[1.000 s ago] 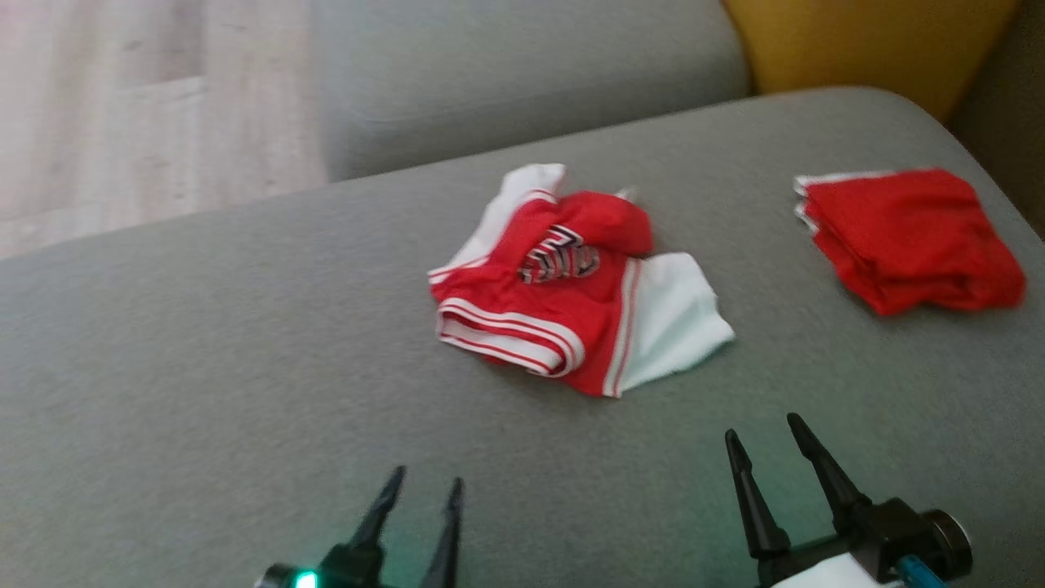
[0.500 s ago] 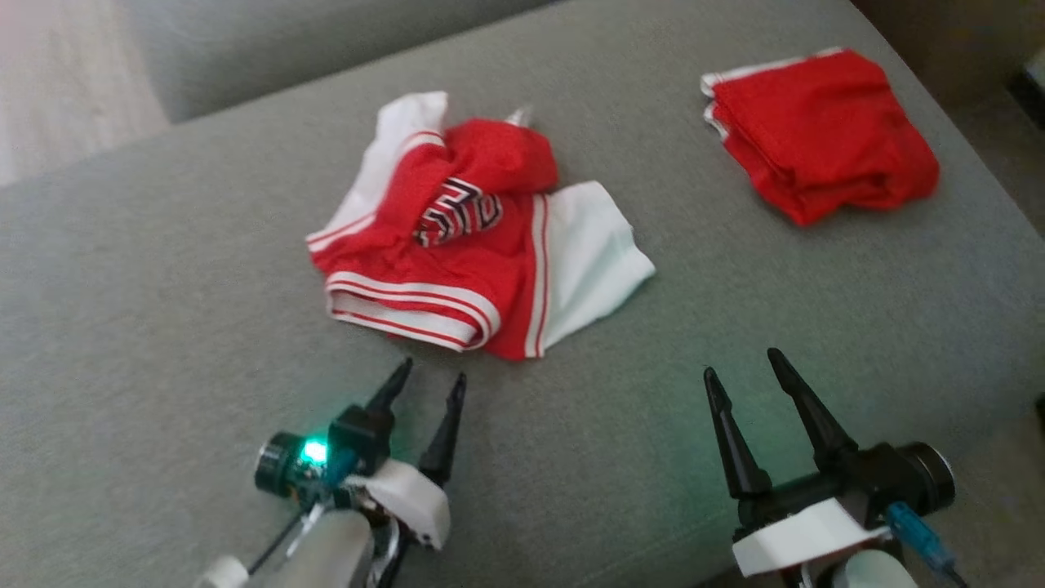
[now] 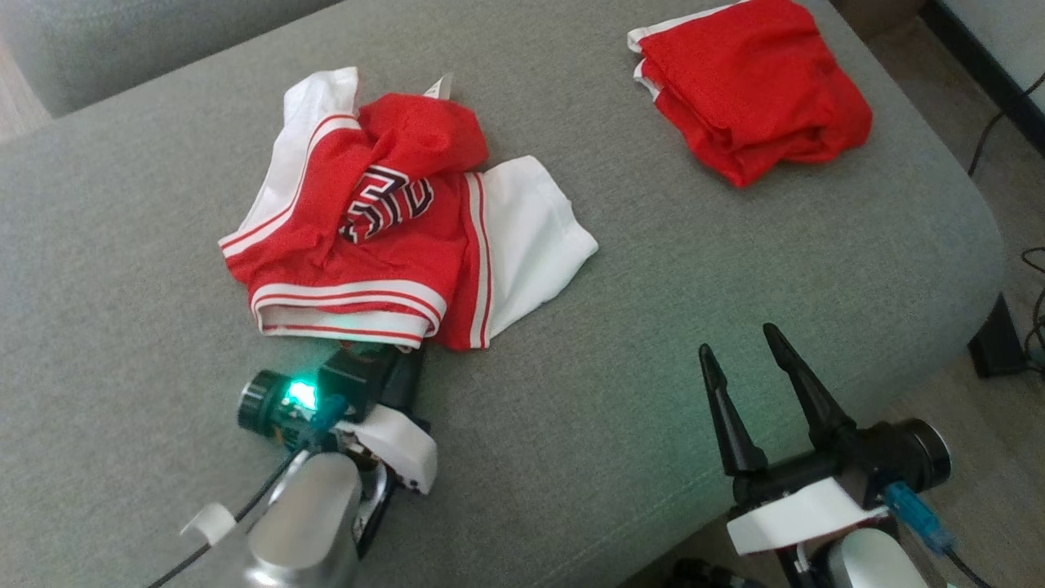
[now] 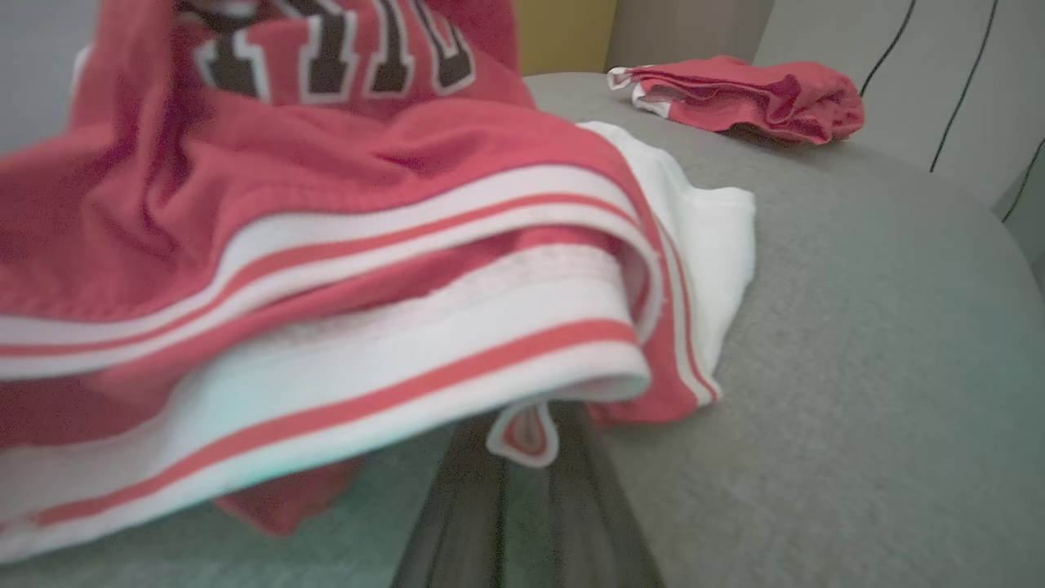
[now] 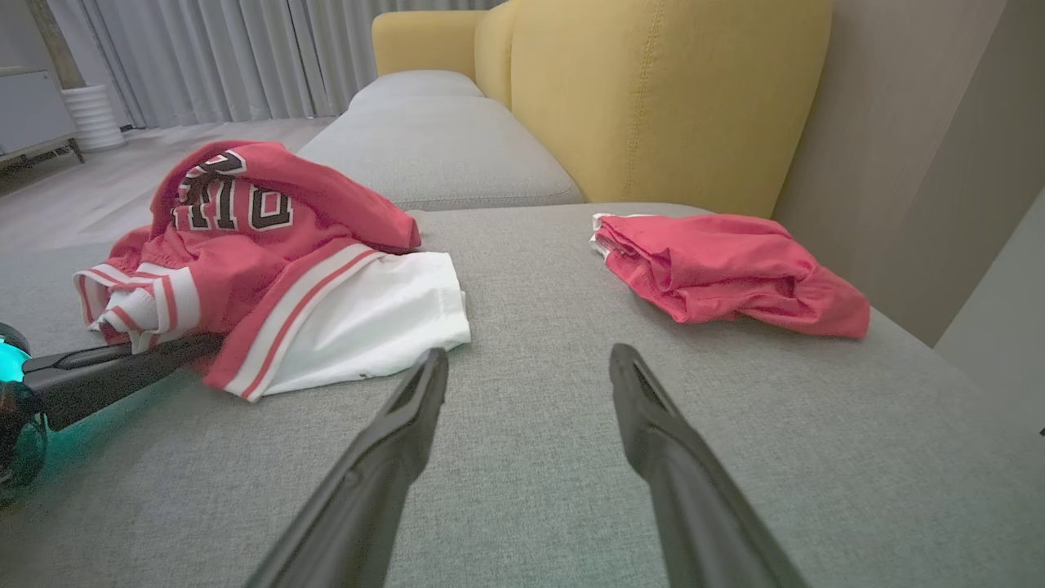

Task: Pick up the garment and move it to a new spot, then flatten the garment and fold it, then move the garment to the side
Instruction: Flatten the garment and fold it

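The garment (image 3: 367,245) is a crumpled red and white jersey with dark lettering, lying on the grey cushion (image 3: 653,327). My left gripper (image 3: 400,355) has its tips tucked under the jersey's near striped hem. In the left wrist view the garment (image 4: 326,269) looms close and my left gripper (image 4: 526,425) is shut, with a small flap of hem pinched at the fingertips. My right gripper (image 3: 739,339) hovers open to the right of the jersey, nothing between its fingers. In the right wrist view my right gripper (image 5: 529,359) points past the garment (image 5: 269,269).
A folded red cloth (image 3: 751,90) lies at the cushion's far right corner. The cushion's right edge drops to floor with cables (image 3: 1020,245). A yellow backrest (image 5: 653,98) rises behind the seat.
The head camera has tilted down, shifting the whole picture. My left gripper has moved forward to the jersey's near hem and closed from open. The right gripper stays open.
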